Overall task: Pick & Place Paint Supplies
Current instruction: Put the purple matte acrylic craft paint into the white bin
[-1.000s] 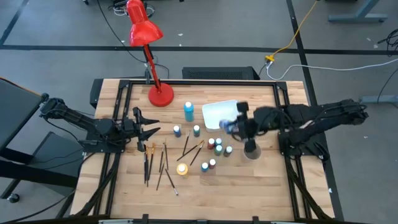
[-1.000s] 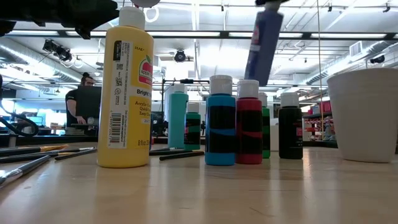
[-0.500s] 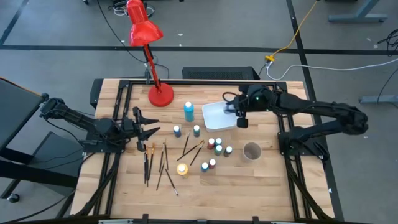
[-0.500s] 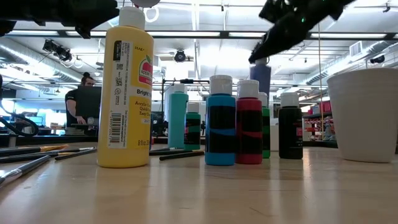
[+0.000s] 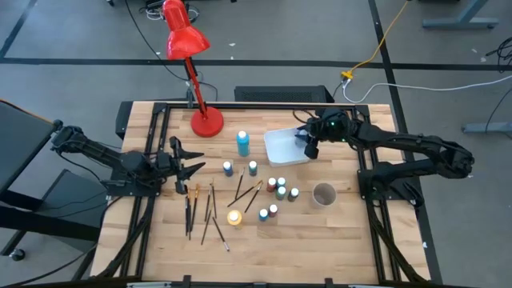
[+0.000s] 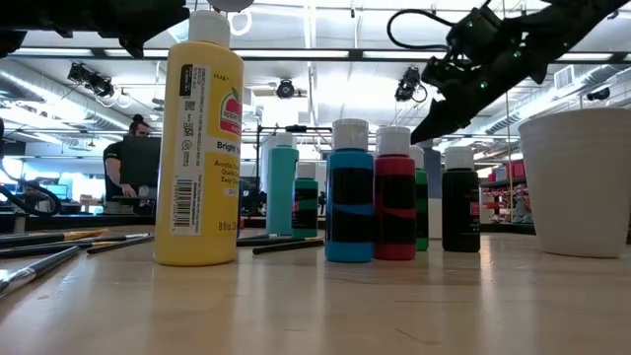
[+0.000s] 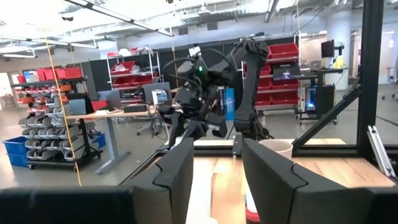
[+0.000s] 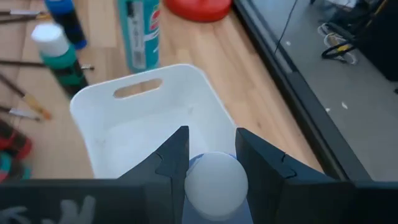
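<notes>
My right gripper is above the white bin and is shut on a blue paint bottle with a white cap. On the table stand a cluster of small bottles, a yellow bottle, a tall teal bottle and two small bottles. Thin brushes lie flat on the wood. My left gripper waits open near the table's left side. My right gripper pinches the blue bottle between its two fingers, one on each side of the white cap. The fingers slant down from above. The bottle's body points down into the bin. The cap hides whether its bottom touches the bin.
A red desk lamp stands at the far edge, left of the bin. A white cup sits on the near side of the right arm. Black frame rails border the table. A person is in the room behind.
My right gripper carried the blue bottle from above the bottle cluster and cup toward the far edge, to over the white bin, and lowered it there. It stayed shut on the bottle. The left arm kept still.
</notes>
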You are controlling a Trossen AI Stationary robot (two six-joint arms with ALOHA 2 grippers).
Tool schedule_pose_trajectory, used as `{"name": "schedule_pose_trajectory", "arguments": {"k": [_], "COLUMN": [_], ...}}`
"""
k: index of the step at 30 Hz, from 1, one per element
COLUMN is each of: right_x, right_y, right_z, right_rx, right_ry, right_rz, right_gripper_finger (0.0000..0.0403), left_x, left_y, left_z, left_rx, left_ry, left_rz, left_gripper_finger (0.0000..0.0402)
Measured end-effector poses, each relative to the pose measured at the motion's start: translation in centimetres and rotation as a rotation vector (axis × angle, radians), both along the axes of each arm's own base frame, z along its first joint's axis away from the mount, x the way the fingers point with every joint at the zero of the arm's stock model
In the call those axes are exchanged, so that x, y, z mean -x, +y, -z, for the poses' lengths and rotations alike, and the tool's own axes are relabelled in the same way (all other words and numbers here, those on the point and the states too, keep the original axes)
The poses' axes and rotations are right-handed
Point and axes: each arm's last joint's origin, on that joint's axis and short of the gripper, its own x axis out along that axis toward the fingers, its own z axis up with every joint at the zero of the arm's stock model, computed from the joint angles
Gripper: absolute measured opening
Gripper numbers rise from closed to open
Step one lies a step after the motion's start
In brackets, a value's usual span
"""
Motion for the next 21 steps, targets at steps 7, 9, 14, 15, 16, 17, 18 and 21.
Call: {"name": "schedule_pose_trajectory", "arguments": {"k": [7,9,14,15,16,17,18,21], "right_x": [0.4,0.5,0.6,0.6,0.6,0.6,0.6,0.7], "right_y": [-0.7,-0.9,-1.1,-1.1,-1.1,-1.1,-1.1,-1.2], "right_z": [0.2,0.2,0.3,0.3,0.3,0.3,0.2,0.3], "right_rx": [-0.082,-0.104,-0.141,-0.150,-0.162,-0.170,-0.176,-0.171], "right_ry": [-0.068,-0.077,-0.095,-0.101,-0.110,-0.115,-0.121,-0.126], "right_rz": [0.115,0.172,0.278,0.291,0.303,0.310,0.320,0.363], "right_gripper_finger": [0.0118,0.0119,0.0121,0.0121,0.0121,0.0121,0.0121,0.0126], "left_x": [0.0,0.0,0.0,0.0,0.0,0.0,0.0,0.0], "left_y": [0.0,0.0,0.0,0.0,0.0,0.0,0.0,0.0], "left_z": [0.0,0.0,0.0,0.0,0.0,0.0,0.0,0.0], "left_rx": [-0.001,-0.001,0.001,0.001,0.001,0.001,0.001,0.002], "left_ry": [-0.003,-0.003,-0.003,-0.003,-0.003,-0.003,-0.003,-0.003], "left_rz": [0.000,0.000,0.000,0.000,0.000,0.000,0.000,0.000], "left_gripper_finger": [0.0145,0.0145,0.0145,0.0145,0.0145,0.0145,0.0145,0.0145]}}
